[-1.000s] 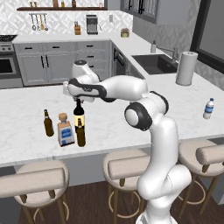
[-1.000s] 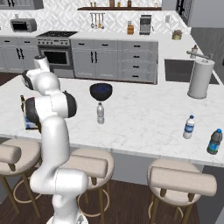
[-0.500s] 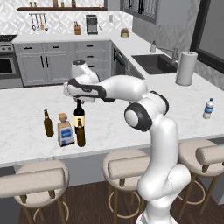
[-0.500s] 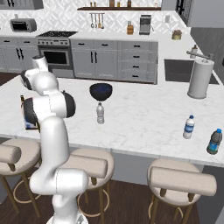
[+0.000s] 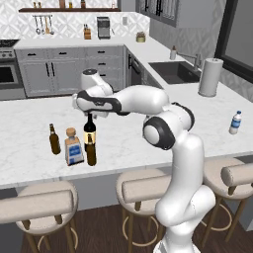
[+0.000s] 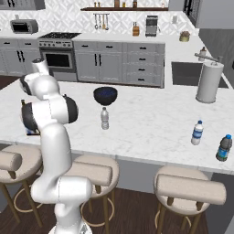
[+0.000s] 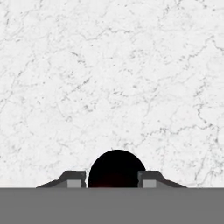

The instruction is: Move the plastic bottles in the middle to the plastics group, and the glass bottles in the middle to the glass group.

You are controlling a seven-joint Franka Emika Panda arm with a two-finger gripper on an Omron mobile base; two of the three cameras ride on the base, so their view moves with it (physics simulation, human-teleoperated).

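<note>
**Wine bottle under the hand, right by the glass group**

I've got the gripper (image 5: pixel 89 114) sitting straight over the neck of the wine bottle (image 5: pixel 90 143). Bottle's upright, long axis vertical, so hand and bottle line up top to bottom. In the hand view the dark round bottle top (image 7: pixel 116 169) sits between the two fingertips (image 7: pixel 150 179), w/ both pads at its sides. I can't tell if it's open around the neck or actually gripping.

The bottle's foot seems to be on the counter (image 5: pixel 207 123), just beside the square blue-labelled bottle (image 5: pixel 73 147), on its sink-ward side. Brown beer bottle (image 5: pixel 54 140) is on that square bottle's other side. So any retreat prob has to go straight up along the neck; sideways would tip it.
</note>
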